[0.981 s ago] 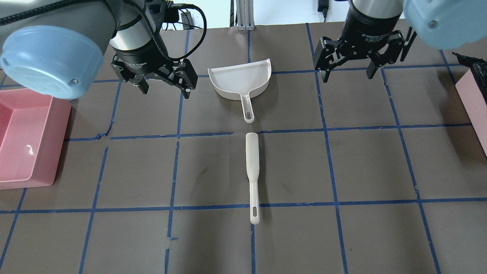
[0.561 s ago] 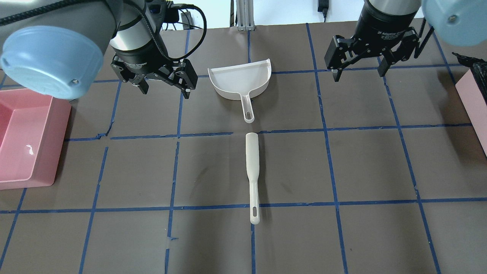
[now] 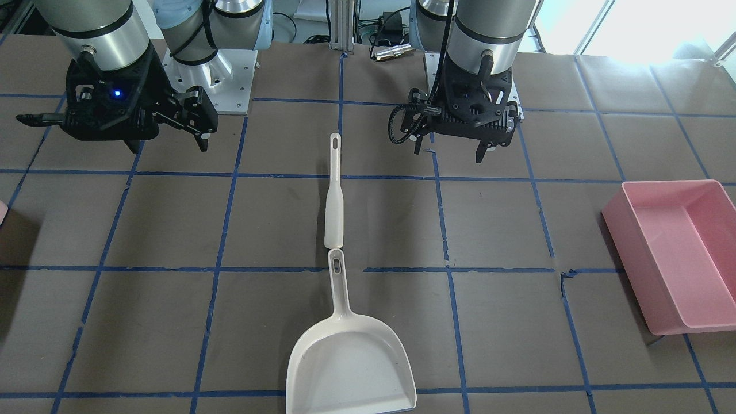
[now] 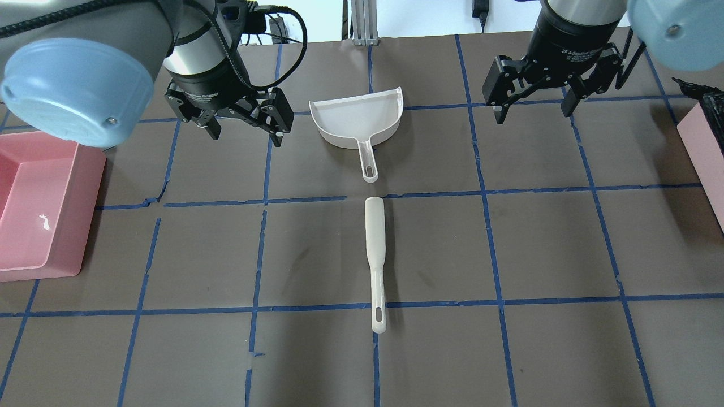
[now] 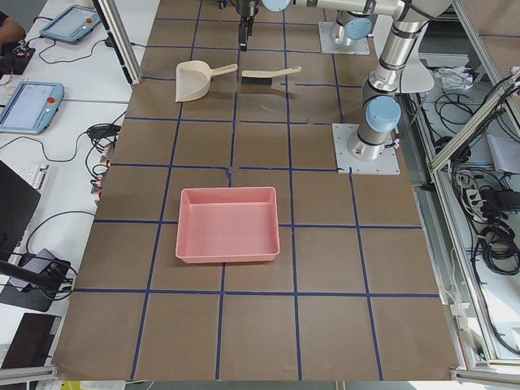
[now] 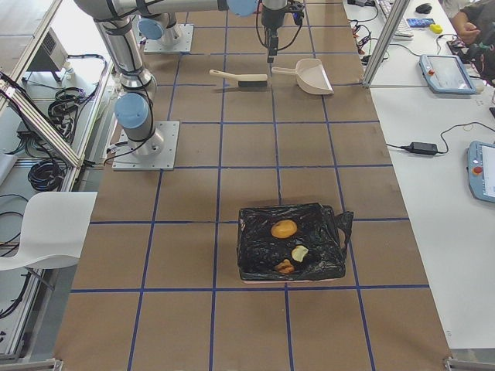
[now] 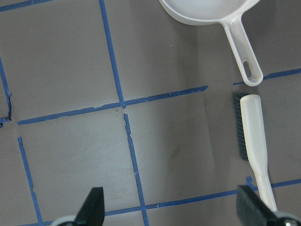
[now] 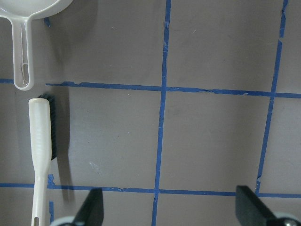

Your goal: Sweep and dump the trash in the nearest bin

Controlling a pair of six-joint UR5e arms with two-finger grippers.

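In the exterior right view the trash lies inside the black-lined bin (image 6: 249, 247): a brown lump (image 6: 284, 229), a pale piece (image 6: 299, 253) and an orange piece (image 6: 285, 267). A pink sliver of that bin (image 4: 704, 150) shows at the overhead view's right edge. My left gripper (image 4: 244, 135) hangs open and empty left of the white dustpan (image 4: 356, 121). At the far right my right gripper (image 4: 533, 116) is open and empty too. The white brush (image 4: 375, 243) lies on the table just below the dustpan's handle. Both wrist views show the brush (image 7: 251, 132) (image 8: 40, 141) off to one side of the open fingers.
A large pink rectangular tub (image 4: 34, 209) sits at the table's left end, also seen in the front-facing view (image 3: 673, 253). Blue tape lines grid the brown table. Tablets and cables lie on the side benches in the side views.
My right gripper has shifted to the right and slightly farther back over the table. The left arm, dustpan and brush have not moved.
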